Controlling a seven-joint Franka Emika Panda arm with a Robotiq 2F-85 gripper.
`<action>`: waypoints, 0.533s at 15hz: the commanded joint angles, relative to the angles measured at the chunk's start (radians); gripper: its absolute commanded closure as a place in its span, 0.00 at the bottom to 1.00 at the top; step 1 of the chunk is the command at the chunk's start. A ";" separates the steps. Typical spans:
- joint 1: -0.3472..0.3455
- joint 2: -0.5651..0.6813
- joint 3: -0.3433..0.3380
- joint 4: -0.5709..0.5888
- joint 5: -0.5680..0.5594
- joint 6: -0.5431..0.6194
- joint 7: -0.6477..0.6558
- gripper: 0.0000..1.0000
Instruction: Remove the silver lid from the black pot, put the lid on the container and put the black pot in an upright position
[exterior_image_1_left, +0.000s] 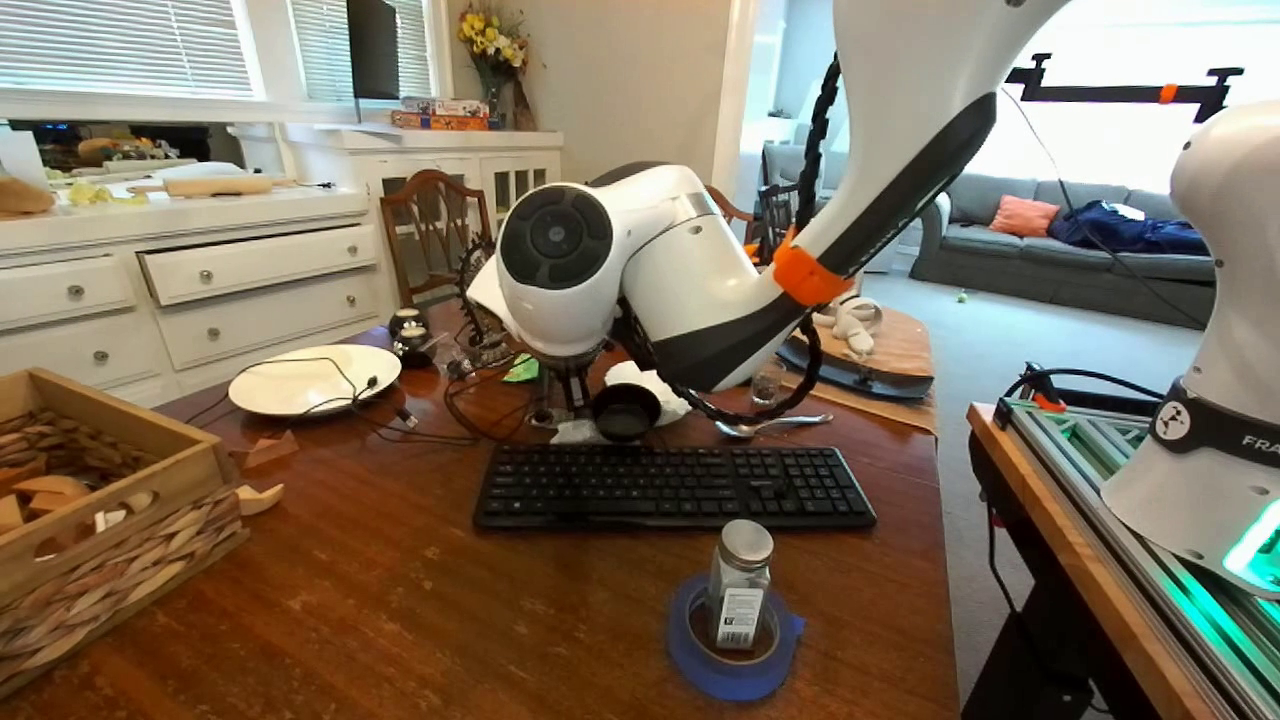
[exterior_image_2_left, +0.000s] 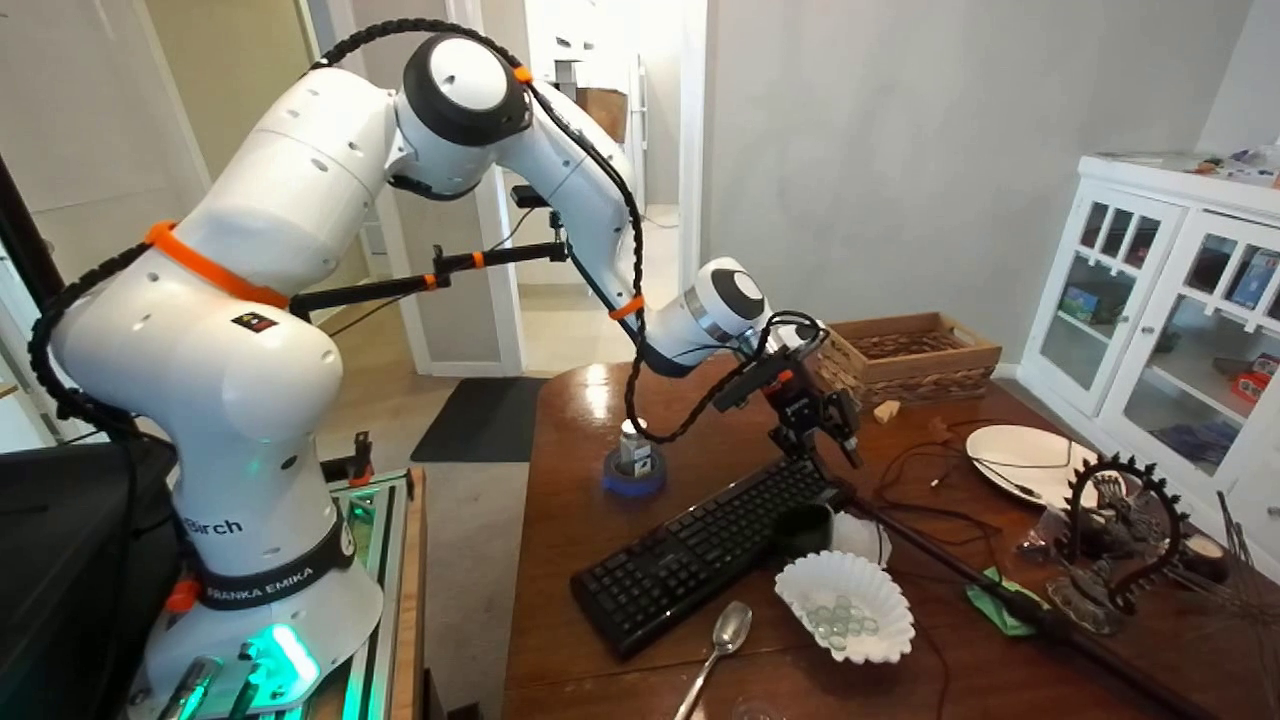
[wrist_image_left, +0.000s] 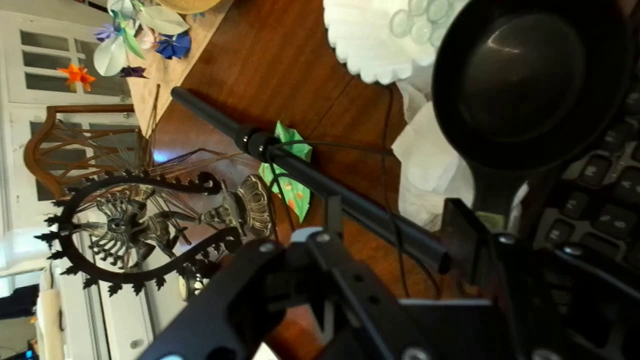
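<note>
At left in an exterior view, a wicker-sided wooden basket (exterior_image_1_left: 180, 530); then a round white plate (exterior_image_1_left: 290, 385) on the brown wooden surface (exterior_image_1_left: 400, 600); the black claw (wrist_image_left: 394, 205), jaws wide apart; beside it the small black long-handled pot (exterior_image_1_left: 626, 412), tilted, next to the black keyboard (exterior_image_1_left: 660, 487); farther right, a silver-capped glass jar (exterior_image_1_left: 738, 590).

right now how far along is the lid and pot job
Seemingly done: in an exterior view the pot is uncovered and a lid tops the jar. In hand: nothing; the gripper stands open beside the pot. Left: setting it upright, as it looks tilted.
</note>
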 joint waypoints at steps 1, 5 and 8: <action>-0.112 -0.102 0.133 -0.010 -0.043 -0.005 -0.018 0.13; -0.286 -0.178 0.309 -0.005 -0.006 -0.012 -0.034 0.00; -0.460 -0.211 0.469 0.005 0.064 -0.011 -0.051 0.00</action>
